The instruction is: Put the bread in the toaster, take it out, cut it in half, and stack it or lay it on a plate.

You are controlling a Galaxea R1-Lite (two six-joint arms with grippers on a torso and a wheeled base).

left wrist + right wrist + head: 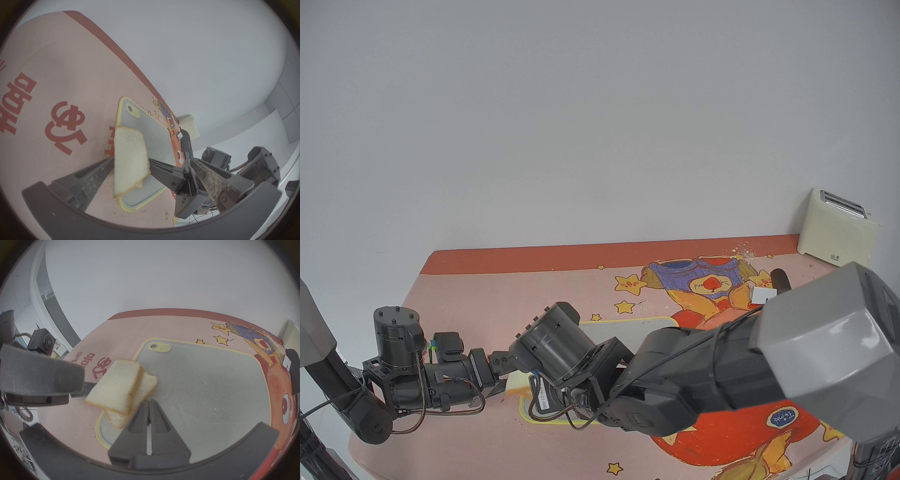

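The top half of the bread is resting a little tilted on the bottom half, and the two are partly overlapping. The bottom half is lying flat on the cutting board, at the corner near your left arm and poking out over the board's edge. The long sides of both halves are running about along that edge. Your left tool is coming in from the side and standing open around the top half, not gripping it yet. Your right tool is sitting just beside the bottom half with its two fingers pressed together, holding nothing. So the bread is lying right in front of the right tool's tip, but neither arm has it yet. I think you are about to pick up the bread now, so the left tool needs to close on it. The board is sitting on the pink desk, and the toaster is standing well apart at the far right corner.
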